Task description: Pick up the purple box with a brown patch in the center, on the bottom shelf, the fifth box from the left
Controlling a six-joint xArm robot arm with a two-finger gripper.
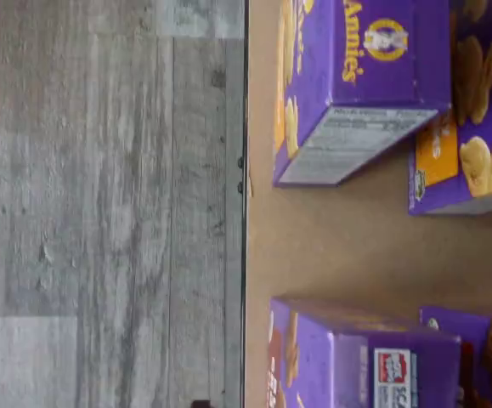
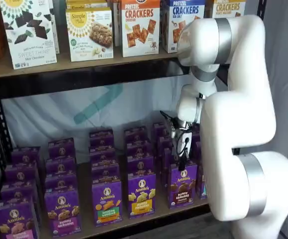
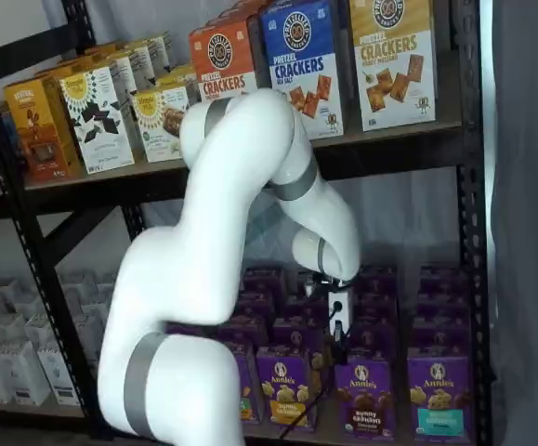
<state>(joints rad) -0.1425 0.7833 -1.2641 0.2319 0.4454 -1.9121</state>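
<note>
The purple box (image 2: pixel 182 185) with dark brown bunny crackers across its middle stands upright in the front row of the bottom shelf (image 2: pixel 83 173), second from the right end of the row; it also shows in the other shelf view as the purple box (image 3: pixel 366 398). My gripper (image 2: pixel 182 160) is lowered in just behind this box, also seen as the gripper (image 3: pixel 340 347). It is open and holds nothing. In the wrist view a purple carton (image 1: pixel 356 361) with a brownish front face stands at the board's front edge (image 1: pixel 339 238).
More purple Annie's cartons fill the bottom shelf in rows, among them a yellow-band carton (image 2: pixel 142 193) beside the target and a teal-band carton (image 3: pixel 438 401). The upper board (image 2: pixel 84 67) carries cracker boxes. The arm's white links (image 2: pixel 238 124) stand in front of the shelf's right side.
</note>
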